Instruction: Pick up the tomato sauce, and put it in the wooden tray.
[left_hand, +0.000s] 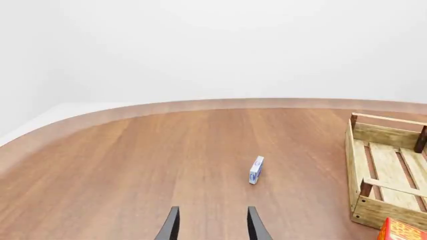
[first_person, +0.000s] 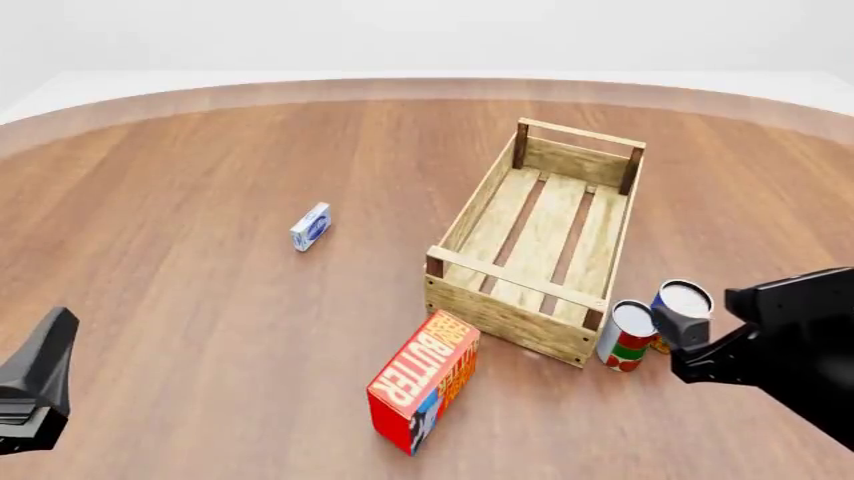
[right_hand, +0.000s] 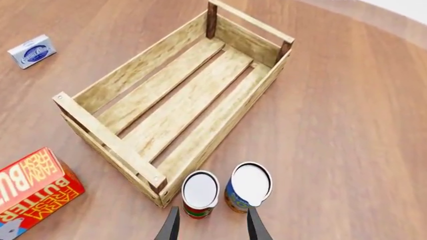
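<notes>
The tomato sauce (first_person: 625, 337), a small can with a red, white and green label, stands upright on the table by the near right corner of the wooden tray (first_person: 470, 202). In the right wrist view the can (right_hand: 200, 194) is just outside the tray's corner (right_hand: 107, 137). My right gripper (right_hand: 212, 227) is open and empty, above and just short of the two cans. My left gripper (left_hand: 213, 226) is open and empty, low over bare table at the near left. The tray holds nothing.
A slightly larger blue-and-yellow can (right_hand: 249, 187) stands right beside the tomato sauce, partly behind my right arm (first_person: 781, 345) in the front view. A red butter box (first_person: 424, 380) lies in front of the tray. A small blue-and-white box (first_person: 310, 227) lies left of the tray.
</notes>
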